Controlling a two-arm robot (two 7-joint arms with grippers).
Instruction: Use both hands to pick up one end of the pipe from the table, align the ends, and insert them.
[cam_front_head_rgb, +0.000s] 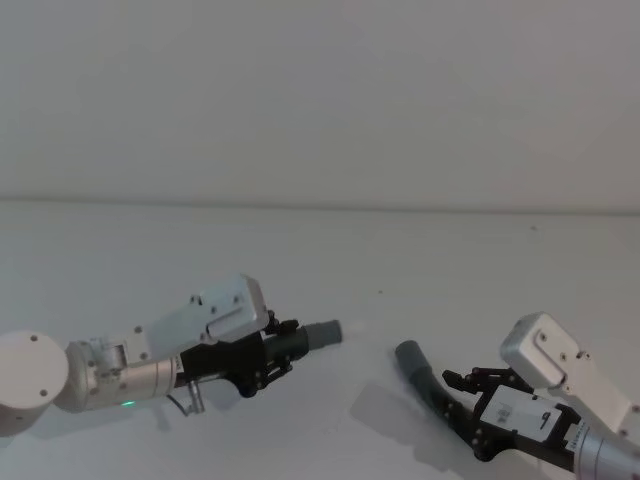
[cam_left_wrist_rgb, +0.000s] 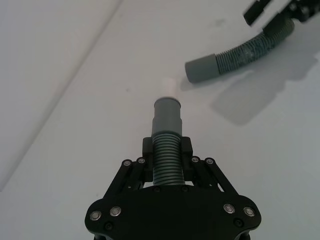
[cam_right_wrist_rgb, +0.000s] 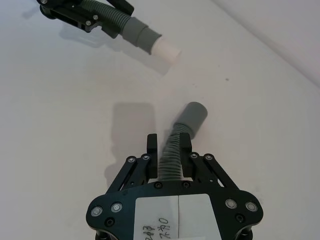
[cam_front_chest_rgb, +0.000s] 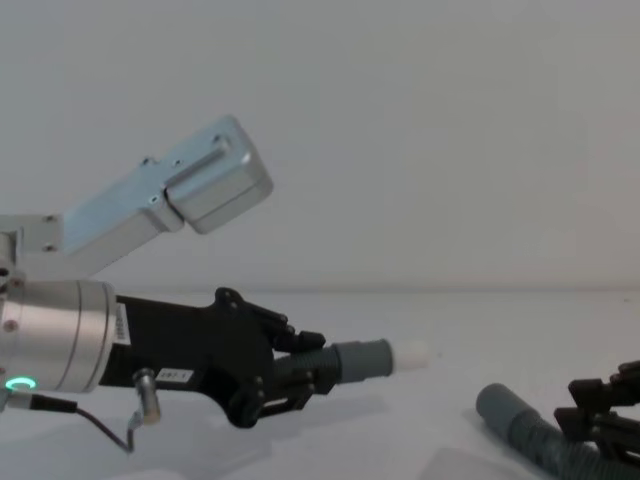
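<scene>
My left gripper (cam_front_head_rgb: 275, 358) is shut on the corrugated part of one pipe piece (cam_left_wrist_rgb: 166, 160), held above the table (cam_front_head_rgb: 400, 270). That piece's smooth grey cuff (cam_front_chest_rgb: 362, 360) and whitish tip (cam_front_chest_rgb: 412, 353) point toward the right. At the lower right, my right gripper (cam_front_head_rgb: 480, 405) is partly open over the other dark grey pipe piece (cam_right_wrist_rgb: 172, 155), which lies on the table. Its open cuff (cam_front_head_rgb: 410, 357) faces up and to the left. A gap separates the two ends, and they do not line up. The left wrist view shows the other cuff (cam_left_wrist_rgb: 201, 69) off to one side of the tip (cam_left_wrist_rgb: 169, 87).
The white tabletop runs back to a pale grey wall (cam_front_head_rgb: 320, 100). Shadows of the pipe pieces lie on the table under the grippers.
</scene>
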